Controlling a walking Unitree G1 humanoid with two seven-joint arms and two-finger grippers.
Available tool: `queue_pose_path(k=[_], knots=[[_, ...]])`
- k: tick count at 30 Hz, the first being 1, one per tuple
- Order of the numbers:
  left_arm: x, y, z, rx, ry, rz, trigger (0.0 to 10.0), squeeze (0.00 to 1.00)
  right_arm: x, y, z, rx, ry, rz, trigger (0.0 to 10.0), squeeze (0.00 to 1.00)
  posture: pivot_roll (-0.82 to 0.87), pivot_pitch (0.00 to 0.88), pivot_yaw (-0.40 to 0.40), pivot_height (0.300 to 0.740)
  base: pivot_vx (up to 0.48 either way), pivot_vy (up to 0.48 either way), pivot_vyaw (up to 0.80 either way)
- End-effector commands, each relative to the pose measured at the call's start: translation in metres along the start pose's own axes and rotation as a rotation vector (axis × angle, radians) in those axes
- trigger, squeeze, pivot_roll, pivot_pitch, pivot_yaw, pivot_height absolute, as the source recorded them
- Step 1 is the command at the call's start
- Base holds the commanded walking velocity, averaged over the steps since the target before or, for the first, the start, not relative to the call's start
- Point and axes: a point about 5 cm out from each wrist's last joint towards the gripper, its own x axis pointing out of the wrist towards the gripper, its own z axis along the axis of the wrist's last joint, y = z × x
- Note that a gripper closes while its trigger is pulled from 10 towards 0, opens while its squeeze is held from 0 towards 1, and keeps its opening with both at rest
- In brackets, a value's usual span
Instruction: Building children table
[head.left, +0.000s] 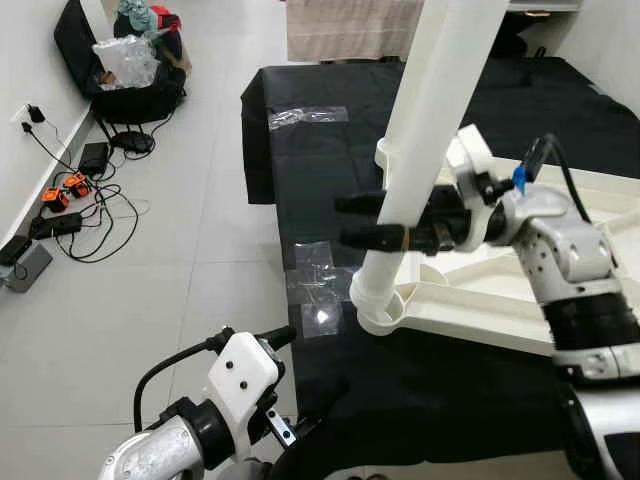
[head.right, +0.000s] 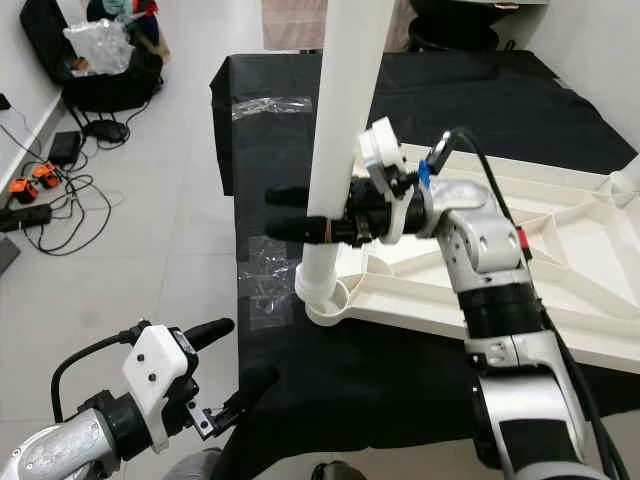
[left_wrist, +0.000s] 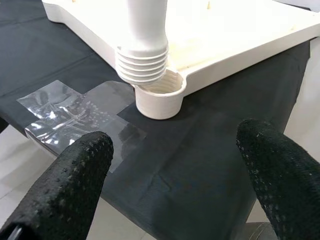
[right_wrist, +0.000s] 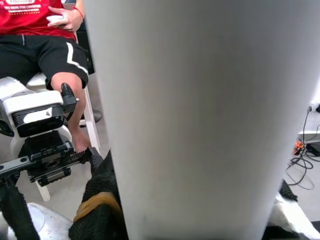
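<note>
A white children's table top (head.left: 500, 305) lies upside down on a black cloth-covered surface (head.left: 420, 390). My right gripper (head.left: 345, 220) is shut on a long white table leg (head.left: 430, 120), gripping it from the right a little above its lower end. The leg leans slightly, and its ribbed threaded end (left_wrist: 142, 60) sits at the round corner socket (left_wrist: 160, 97) with the threads still showing above the rim. My left gripper (left_wrist: 172, 137) hangs open, low and in front of that corner, its fingers (left_wrist: 75, 180) holding nothing.
Patches of clear tape (head.left: 320, 290) lie on the cloth near the socket. The cloth's left edge drops to tiled floor (head.left: 170, 280) with cables and a power strip (head.left: 60, 205) and a black bag (head.left: 120, 60). A seated person (right_wrist: 45, 30) is close by.
</note>
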Motion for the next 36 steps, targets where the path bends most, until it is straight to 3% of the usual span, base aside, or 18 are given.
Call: queue_pose_path(k=[1, 10, 26, 36], knots=[[-0.001, -0.002, 0.001, -0.002, -0.001, -0.002, 10.0, 0.0, -0.007, 0.0, 0.007, -0.02, -0.01, -0.004, 10.0, 0.0, 0.08, 0.16, -0.065, 0.74, 0.0, 0.0, 0.0], [-0.002, -0.002, 0.0, -0.001, 0.004, -0.004, 10.0, 0.0, -0.012, 0.003, 0.008, -0.01, -0.017, 0.009, 10.0, 0.0, 0.09, 0.161, -0.06, 0.74, 0.0, 0.0, 0.0], [0.0, 0.002, 0.002, 0.013, -0.004, -0.004, 10.0, 0.0, -0.011, 0.008, -0.014, 0.037, 0.015, -0.003, 10.0, 0.0, 0.09, 0.167, -0.045, 0.74, 0.0, 0.0, 0.0], [0.0, 0.003, 0.003, 0.016, -0.008, -0.003, 10.0, 0.0, -0.02, 0.012, -0.023, 0.056, 0.05, -0.05, 10.0, 0.0, 0.09, 0.167, -0.046, 0.74, 0.0, 0.0, 0.0]])
